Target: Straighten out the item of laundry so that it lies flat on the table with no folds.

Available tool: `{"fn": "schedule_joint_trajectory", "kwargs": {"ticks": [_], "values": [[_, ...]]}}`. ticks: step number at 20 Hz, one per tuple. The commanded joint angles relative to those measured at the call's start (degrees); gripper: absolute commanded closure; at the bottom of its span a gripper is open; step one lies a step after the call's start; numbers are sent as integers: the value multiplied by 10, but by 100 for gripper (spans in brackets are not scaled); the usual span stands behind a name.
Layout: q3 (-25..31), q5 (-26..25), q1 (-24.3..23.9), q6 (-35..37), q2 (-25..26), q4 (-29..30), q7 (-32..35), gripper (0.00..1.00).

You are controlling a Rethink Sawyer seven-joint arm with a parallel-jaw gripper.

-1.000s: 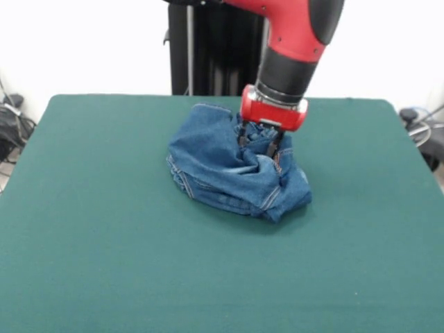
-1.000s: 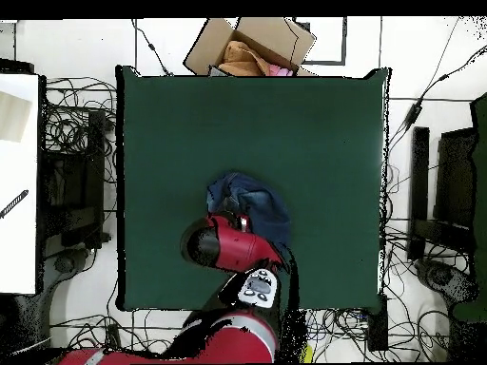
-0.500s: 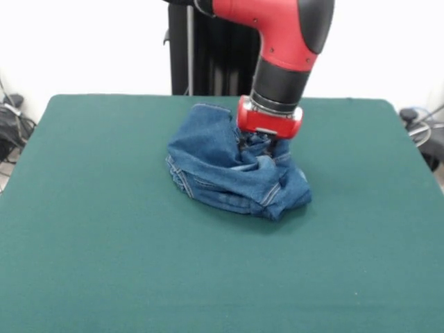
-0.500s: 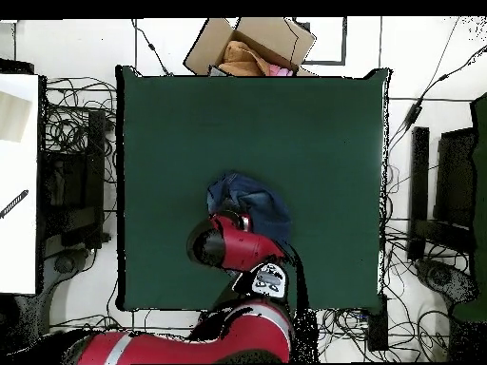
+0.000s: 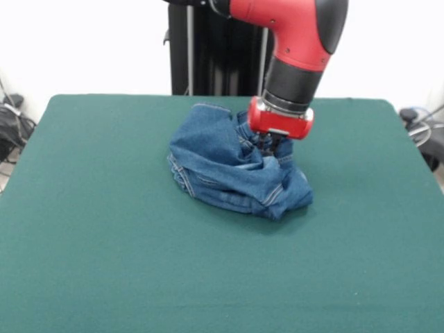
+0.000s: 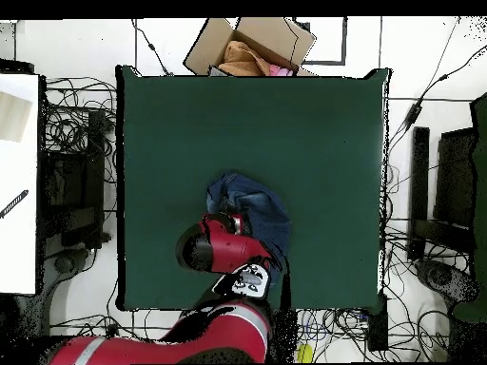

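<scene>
The table [image 5: 104, 229], covered in plain dark green cloth, takes up most of the front view and is far bigger than what lies on it. The red and black arm [image 5: 298, 41] comes down from 12 o'clock, its red wrist block sitting right over the top of the jeans [image 5: 229, 166]. The jeans are near the table's middle, a bit toward 1 o'clock in the front view; in the overhead view they [image 6: 257, 204] sit toward 6 o'clock of the table's centre w/ the arm covering their lower edge. They're bunched into a rumpled heap, not flat: blue denim w/ paler faded patches, deep creases running across, a rounded flap standing up at the heap's 11 o'clock, light stitching lines along the seams at the 7 o'clock side and near the 4 o'clock corner. The claw [image 5: 272, 143] is pushed down into the folds at the heap's 1 o'clock; it's closing, but its tips are buried in the cloth, so can't tell if it's pinching the denim.
</scene>
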Motion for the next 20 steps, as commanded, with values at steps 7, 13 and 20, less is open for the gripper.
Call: {"fn": "schedule_joint_trajectory", "kwargs": {"ticks": [7,13,20], "values": [[-16,71,77,101,38,-48,121,100],[-63,112,131,193,58,-102,136,100],[-110,132,179,268,82,-146,166,100]]}}
